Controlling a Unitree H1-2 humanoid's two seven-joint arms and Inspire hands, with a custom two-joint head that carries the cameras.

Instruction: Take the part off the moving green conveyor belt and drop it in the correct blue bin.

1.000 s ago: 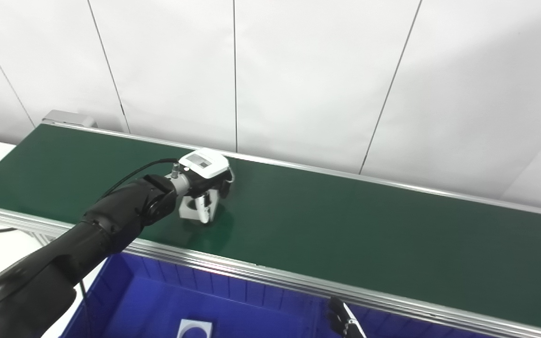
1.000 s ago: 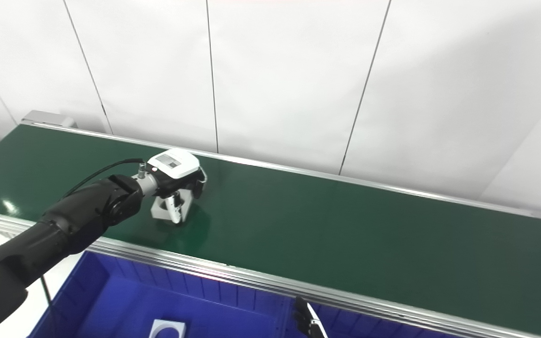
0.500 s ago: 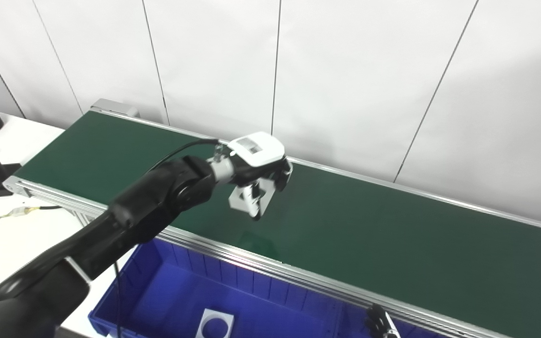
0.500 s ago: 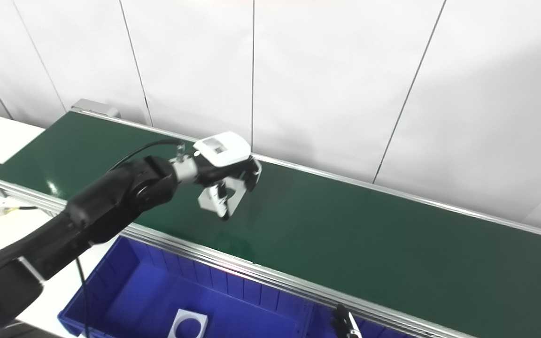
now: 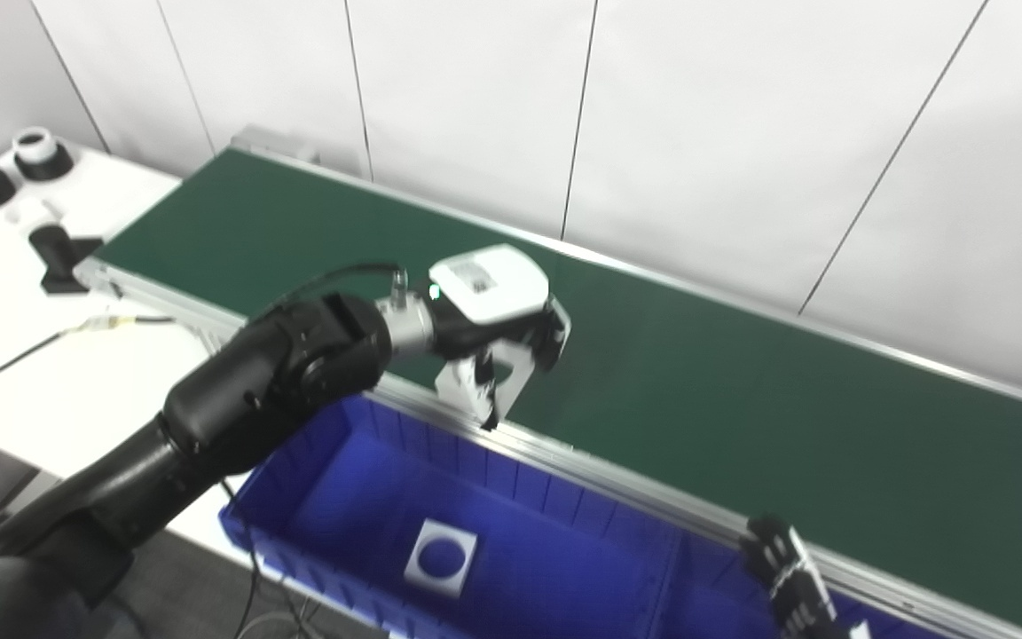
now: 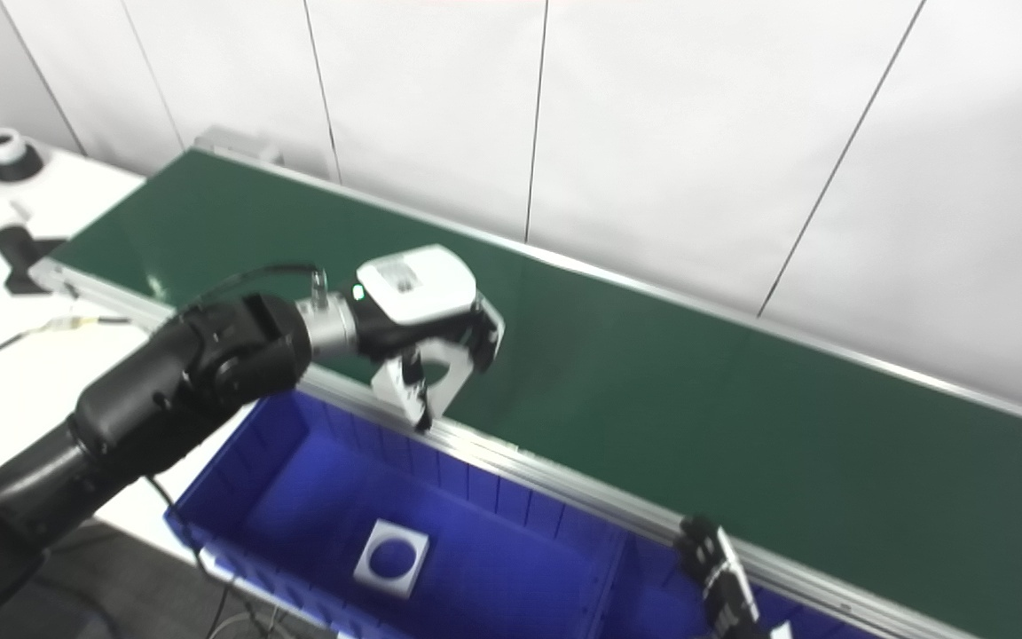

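The left hand, its fingers closed around the white part, carries it above the belt's near rail, so next it should reach over the blue bin and release.

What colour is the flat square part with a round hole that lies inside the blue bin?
White; the square part shows best in the right eye view, on the blue bin's floor.

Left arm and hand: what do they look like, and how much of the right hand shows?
The left arm is glossy black with a thin black cable; the left hand has a white back cover bearing a small label. Only the right hand's black fingers with white trim show.
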